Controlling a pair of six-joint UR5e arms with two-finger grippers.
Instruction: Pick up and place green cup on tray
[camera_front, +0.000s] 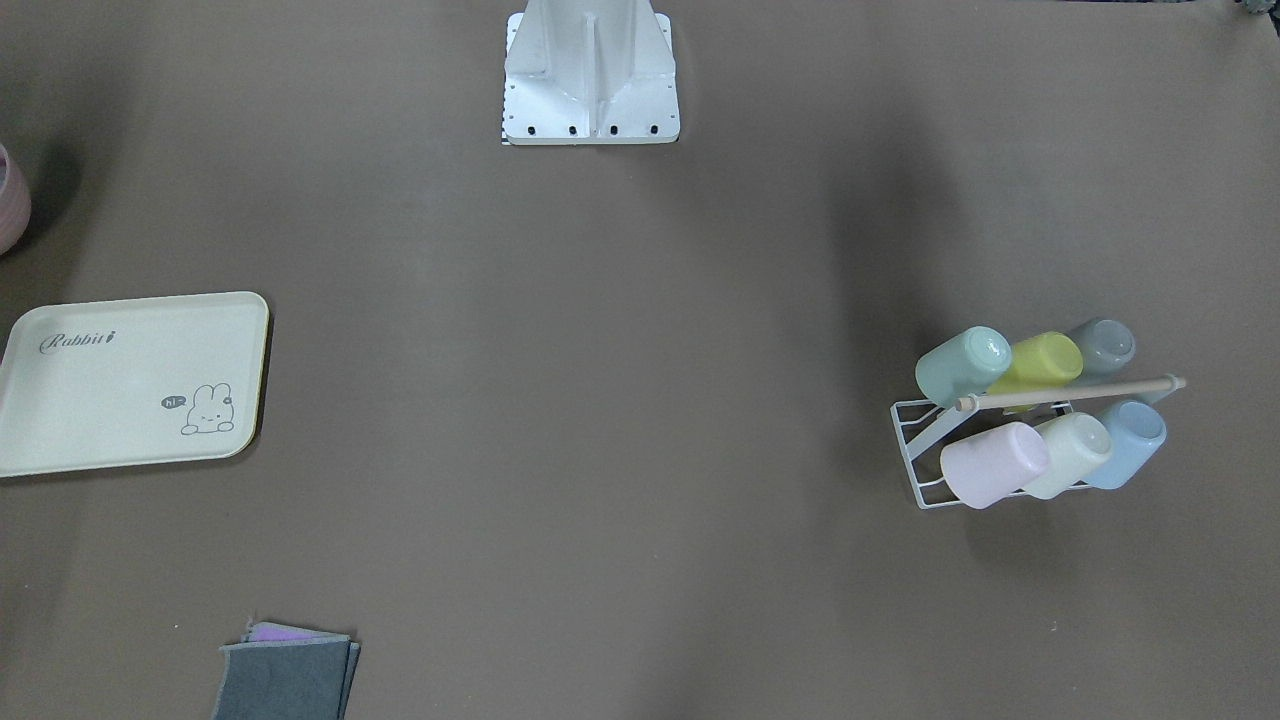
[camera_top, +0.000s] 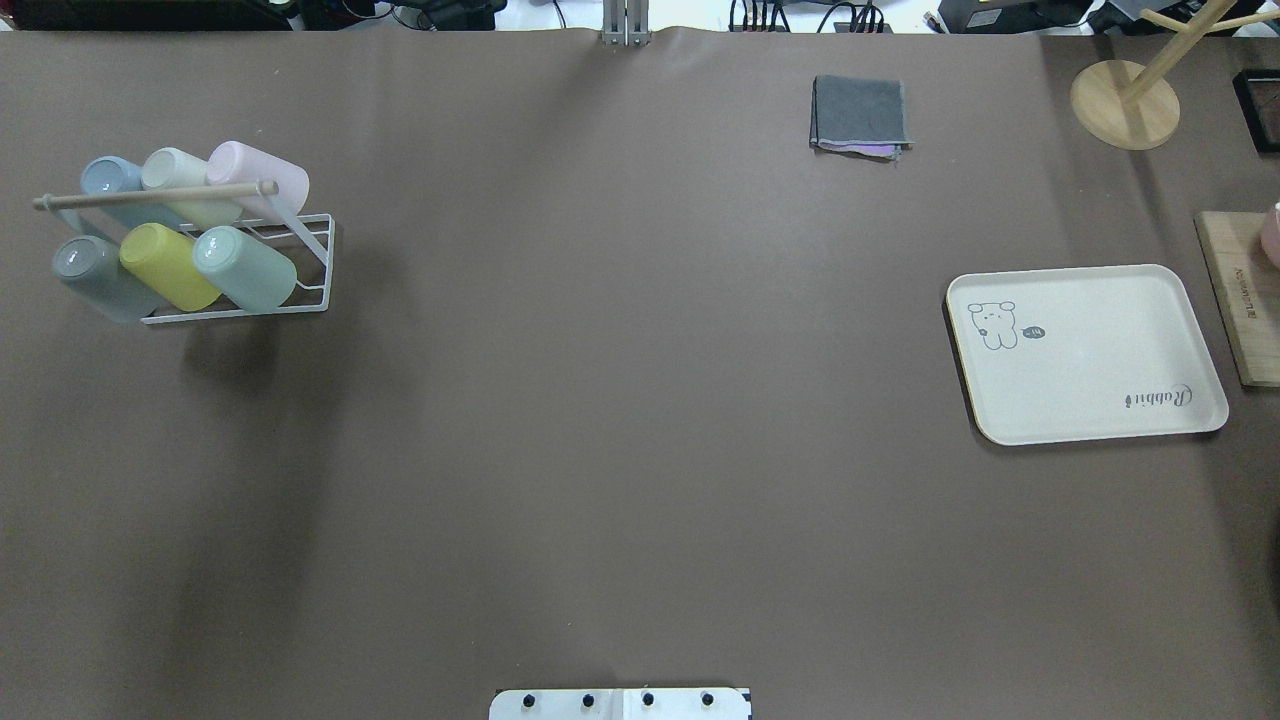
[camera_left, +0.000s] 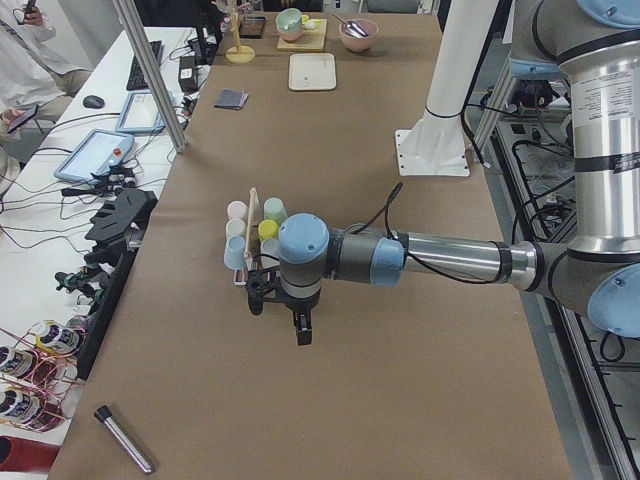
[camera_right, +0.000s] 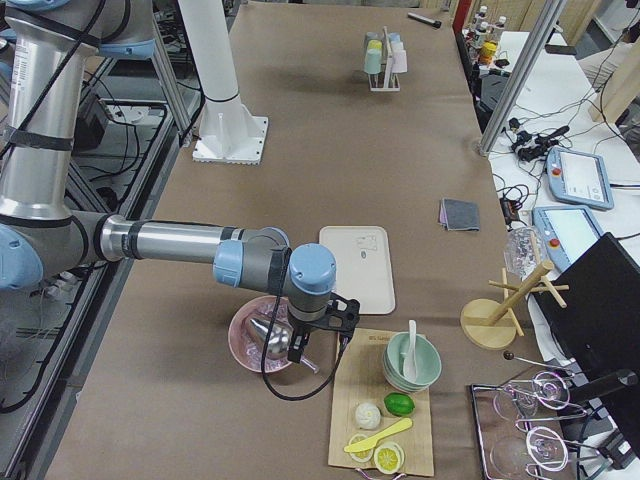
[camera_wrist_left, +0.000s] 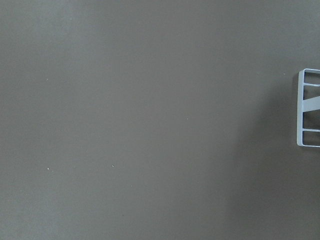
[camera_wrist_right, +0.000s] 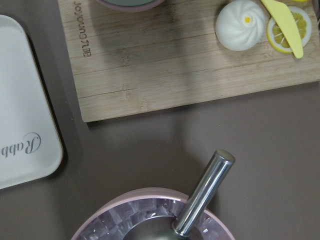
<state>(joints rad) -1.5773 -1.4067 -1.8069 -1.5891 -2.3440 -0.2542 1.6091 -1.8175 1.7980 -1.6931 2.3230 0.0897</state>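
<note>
Wire rack (camera_top: 322, 243) stands at the overhead view's left, and the green cup (camera_top: 245, 268) leans tilted at the right end of its robot-side row, touching a yellow cup (camera_top: 168, 265). The left tool (camera_left: 280, 312) hangs over the bench (camera_top: 620, 420) near that rack. Well apart to the right lies the tray (camera_top: 1100, 375), with the right tool (camera_right: 322, 335) above a pink bowl (camera_right: 243, 330) beside it; whether either tool is open or closed, I cannot tell.

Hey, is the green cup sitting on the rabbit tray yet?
No, the green cup lies tilted on the white wire rack beside the yellow cup, far across the table from the tray.
</note>
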